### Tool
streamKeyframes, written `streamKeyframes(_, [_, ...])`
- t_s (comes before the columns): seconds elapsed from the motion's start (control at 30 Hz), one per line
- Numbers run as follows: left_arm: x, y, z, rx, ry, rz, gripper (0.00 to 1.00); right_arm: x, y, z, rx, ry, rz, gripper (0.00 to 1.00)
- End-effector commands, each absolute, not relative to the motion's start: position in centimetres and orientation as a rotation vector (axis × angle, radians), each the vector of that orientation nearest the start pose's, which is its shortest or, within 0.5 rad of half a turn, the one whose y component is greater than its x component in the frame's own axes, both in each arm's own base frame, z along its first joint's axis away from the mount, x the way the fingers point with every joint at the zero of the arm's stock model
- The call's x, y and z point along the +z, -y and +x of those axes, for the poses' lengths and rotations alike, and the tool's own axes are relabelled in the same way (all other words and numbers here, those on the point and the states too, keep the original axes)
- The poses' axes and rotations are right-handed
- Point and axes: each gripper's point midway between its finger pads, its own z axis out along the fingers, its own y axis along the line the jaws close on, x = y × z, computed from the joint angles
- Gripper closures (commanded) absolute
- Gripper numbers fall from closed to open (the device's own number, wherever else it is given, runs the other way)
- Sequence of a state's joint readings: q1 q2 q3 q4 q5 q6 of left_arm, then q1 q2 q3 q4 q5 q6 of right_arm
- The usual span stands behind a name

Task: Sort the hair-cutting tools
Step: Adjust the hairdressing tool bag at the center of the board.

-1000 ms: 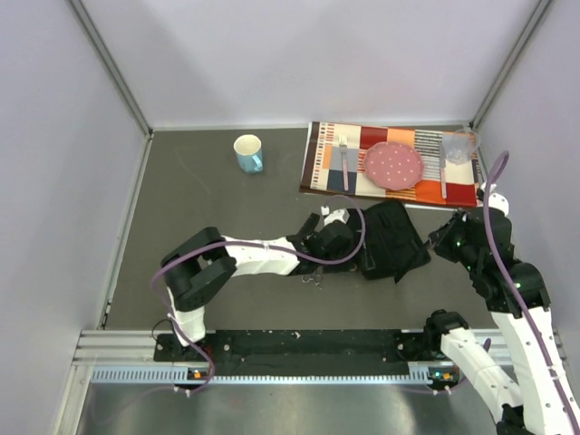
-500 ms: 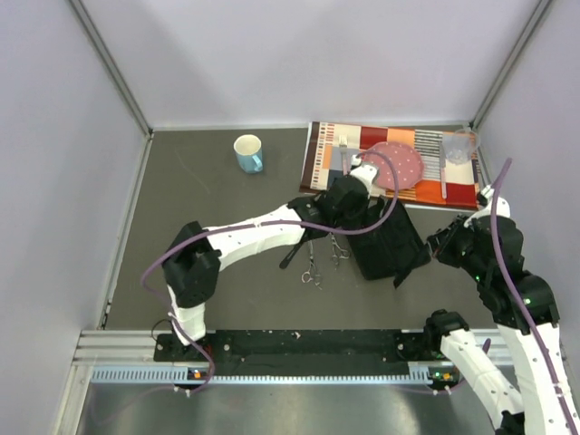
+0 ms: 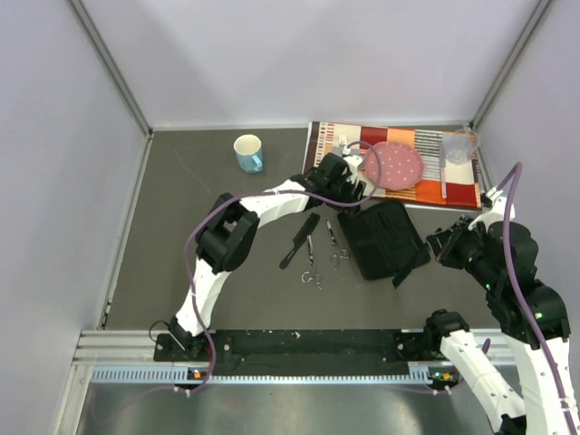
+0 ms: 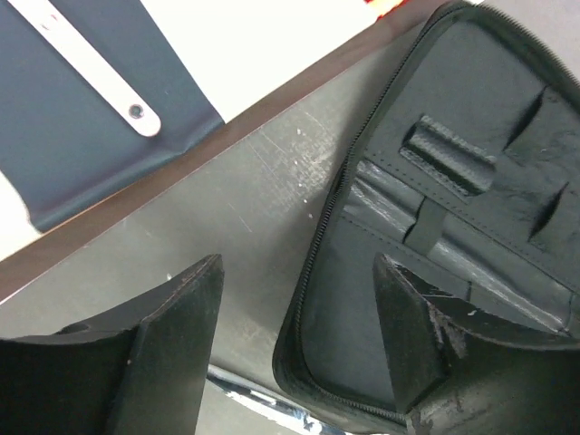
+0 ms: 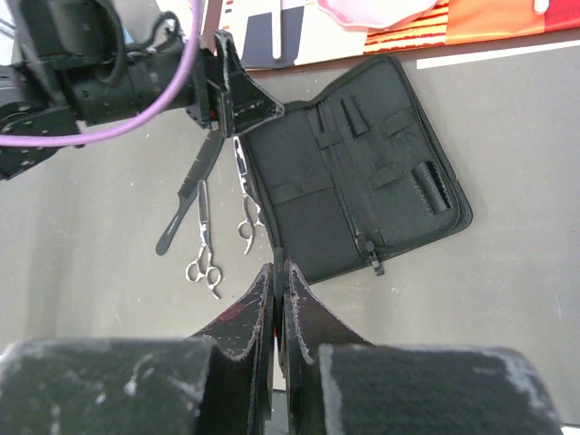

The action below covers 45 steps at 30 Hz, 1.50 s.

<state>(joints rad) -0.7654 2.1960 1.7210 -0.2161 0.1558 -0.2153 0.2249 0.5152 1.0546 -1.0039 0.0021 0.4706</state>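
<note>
Left tool (image 4: 299, 290) has its jaws spread wide with nothing between them. It hangs over the strip of worktop (image 3: 199, 236) between the placemat (image 4: 109, 154) and the open zip case (image 4: 435, 245), and its arm stretches far forward. Right tool (image 5: 279, 285) is pinched closed on a thin black thing, its arm bent at the right side, apart from the case. Two silver scissors (image 5: 201, 231) (image 5: 243, 190) lie side by side just left of the case. One black handled comb (image 5: 188, 195) lies just left of them.
</note>
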Motion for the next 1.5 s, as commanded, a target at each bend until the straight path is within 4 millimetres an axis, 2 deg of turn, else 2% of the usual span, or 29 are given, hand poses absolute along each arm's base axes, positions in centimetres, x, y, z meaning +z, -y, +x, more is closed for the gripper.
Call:
streamKeyframes(0.0, [9.1, 44.9, 40.7, -0.816, -2.159, 0.772, 0.35, 27.5, -5.7, 16.7, 0.429, -2.038, 0.234, 0.98])
streamKeyframes(0.07, [8.5, 45.2, 40.8, -0.844, -2.167, 0.784, 0.46, 27.2, -5.3, 16.7, 0.408, -2.037, 0.26, 0.98])
streamKeyframes(0.23, [7.8, 45.3, 39.2, -0.911, -2.171, 0.862, 0.61, 27.0, -5.1, 16.4, 0.405, -2.034, 0.272, 0.98])
streamKeyframes(0.27, [7.6, 45.2, 38.9, -0.918, -2.176, 0.867, 0.67, 26.9, -5.1, 16.4, 0.406, -2.035, 0.274, 0.98])
streamKeyframes(0.3, [7.4, 45.2, 38.6, -0.93, -2.183, 0.875, 0.77, 26.9, -5.1, 16.4, 0.406, -2.034, 0.271, 0.98])
streamKeyframes(0.47, [6.5, 44.5, 37.3, -0.958, -2.244, 0.835, 0.99, 26.9, -5.0, 16.4, 0.399, -2.031, 0.272, 0.98])
streamKeyframes(0.6, [5.5, 43.3, 35.9, -0.971, -2.337, 0.726, 1.0, 27.0, -5.0, 16.3, 0.392, -2.03, 0.259, 0.98])
streamKeyframes(0.63, [6.1, 43.1, 35.6, -0.978, -2.347, 0.692, 1.0, 26.9, -4.9, 16.2, 0.392, -2.029, 0.257, 0.98])
streamKeyframes(0.67, [6.2, 43.0, 35.2, -1.005, -2.39, 0.604, 1.0, 26.8, -4.8, 16.2, 0.387, -2.03, 0.26, 0.98])
streamKeyframes(0.7, [5.4, 42.7, 34.7, -1.017, -2.411, 0.553, 1.0, 26.8, -4.8, 16.2, 0.387, -2.027, 0.26, 0.98])
streamKeyframes(0.73, [6.2, 42.5, 34.5, -1.032, -2.409, 0.487, 1.0, 26.8, -4.8, 16.2, 0.386, -2.028, 0.261, 0.98])
streamKeyframes(0.77, [6.2, 42.1, 34.9, -1.014, -2.407, 0.398, 1.0, 26.5, -4.8, 16.1, 0.385, -2.032, 0.265, 0.98])
streamKeyframes(0.8, [5.0, 41.2, 34.0, -1.025, -2.464, 0.251, 1.0, 26.5, -4.8, 16.1, 0.386, -2.03, 0.271, 0.98])
streamKeyframes(0.83, [6.4, 41.1, 34.6, -1.043, -2.416, 0.154, 1.0, 26.1, -4.6, 16.1, 0.377, -2.037, 0.278, 0.98])
streamKeyframes(0.87, [6.5, 40.8, 34.6, -1.061, -2.427, -0.01, 1.0, 25.9, -4.6, 16.1, 0.376, -2.039, 0.282, 0.98])
streamKeyframes(0.9, [5.6, 39.7, 33.7, -1.052, -2.448, -0.091, 1.0, 25.7, -4.5, 16.1, 0.376, -2.036, 0.296, 0.98])
streamKeyframes(0.97, [5.8, 39.5, 33.6, -1.075, -2.424, -0.245, 1.0, 24.9, -4.3, 16.2, 0.359, -2.05, 0.321, 0.98])
streamKeyframes(1.07, [5.1, 38.4, 33.1, -0.997, -2.398, -0.391, 1.0, 23.7, -3.8, 16.5, 0.333, -2.061, 0.369, 0.98])
streamKeyframes(1.13, [4.8, 37.9, 32.7, -0.961, -2.374, -0.442, 1.0, 23.9, -3.5, 16.8, 0.312, -2.05, 0.391, 0.98])
streamKeyframes(1.23, [5.1, 38.4, 31.8, -0.958, -2.361, -0.482, 1.0, 24.4, -3.2, 17.5, 0.307, -2.025, 0.448, 0.99])
streamKeyframes(1.3, [5.7, 39.5, 30.7, -0.986, -2.354, -0.46, 1.0, 24.5, -3.5, 18.1, 0.335, -2.009, 0.476, 1.0])
streamKeyframes(1.47, [5.8, 42.2, 28.1, -1.094, -2.405, -0.324, 1.0, 23.2, -3.7, 19.7, 0.333, -2.027, 0.548, 1.0])
